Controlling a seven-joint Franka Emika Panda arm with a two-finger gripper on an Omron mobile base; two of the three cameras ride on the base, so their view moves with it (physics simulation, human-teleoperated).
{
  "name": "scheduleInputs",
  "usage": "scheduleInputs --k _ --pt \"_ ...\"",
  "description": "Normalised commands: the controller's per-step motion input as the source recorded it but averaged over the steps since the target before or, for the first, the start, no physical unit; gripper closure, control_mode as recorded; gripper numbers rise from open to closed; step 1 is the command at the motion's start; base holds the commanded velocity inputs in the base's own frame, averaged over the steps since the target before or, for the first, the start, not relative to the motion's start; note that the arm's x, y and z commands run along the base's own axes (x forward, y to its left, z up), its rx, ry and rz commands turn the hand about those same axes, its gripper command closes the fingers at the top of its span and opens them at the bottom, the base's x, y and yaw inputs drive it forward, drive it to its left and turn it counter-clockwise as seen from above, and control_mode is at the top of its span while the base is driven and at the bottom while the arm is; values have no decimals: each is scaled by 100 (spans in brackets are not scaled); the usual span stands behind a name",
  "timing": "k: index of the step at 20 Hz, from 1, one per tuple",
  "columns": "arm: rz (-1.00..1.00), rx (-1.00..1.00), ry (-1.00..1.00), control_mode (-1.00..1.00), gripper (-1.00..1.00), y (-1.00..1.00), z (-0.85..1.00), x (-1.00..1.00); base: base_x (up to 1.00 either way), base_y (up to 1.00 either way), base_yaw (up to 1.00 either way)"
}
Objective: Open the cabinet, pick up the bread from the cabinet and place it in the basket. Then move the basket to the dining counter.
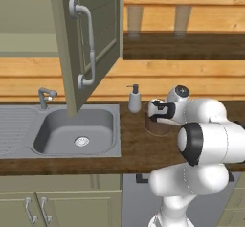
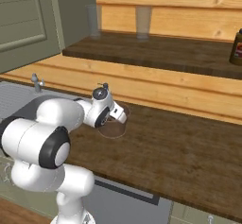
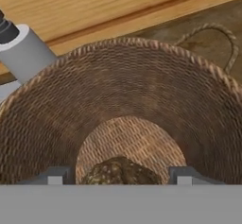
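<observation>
- Brown woven wicker walls of the basket (image 3: pixel 142 90) curve around the hand view, and the bread (image 3: pixel 120 173), a dark speckled lump, lies on the basket's woven floor.
- The jaws (image 3: pixel 120 176) stand well apart, one grey tip on each side of the bread, with a gap between each tip and the loaf; they grip nothing.
- In the base views the basket (image 1: pixel 158 125) shows only as a faint round outline on the dark wood counter (image 2: pixel 179 147), just beside the sink's right rim and near the counter's back edge by the wooden wall.
- The gripper (image 1: pixel 160 112) reaches down into that outline, with the white arm folded in front of it.
- A grey soap dispenser (image 1: pixel 135 99) stands at the back edge of the counter, just left of the basket; its body shows beside the basket's rim in the hand view.
- The grey sink (image 1: pixel 76 132) sits in the left part of the counter, with a tap (image 1: pixel 46 96) at its back left corner.
- The sage-green cabinet (image 1: pixel 88 39) hangs above the sink with its door swung open toward the camera, its curved grey bar handle facing out.
- A dark wood shelf (image 2: pixel 160 53) runs along the wall above the counter, and a dark bottle (image 2: pixel 236 48) stands at its right end.
</observation>
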Motion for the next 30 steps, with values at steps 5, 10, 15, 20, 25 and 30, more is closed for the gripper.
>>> scheduleInputs --k 5,10,15,20,25,30 --pt "0 0 0 -100 -100 0 42 -8 0 0 0" --pt "0 0 0 -100 -100 0 47 -44 0 0 0" --pt "0 0 -2 -100 -100 0 40 -59 0 0 0" --pt "0 0 2 -100 -100 -1 33 -44 0 0 0" --pt "-8 0 8 -100 -100 0 -2 -38 0 0 0" --pt "-14 3 19 -100 -100 0 -16 -9 0 0 0"
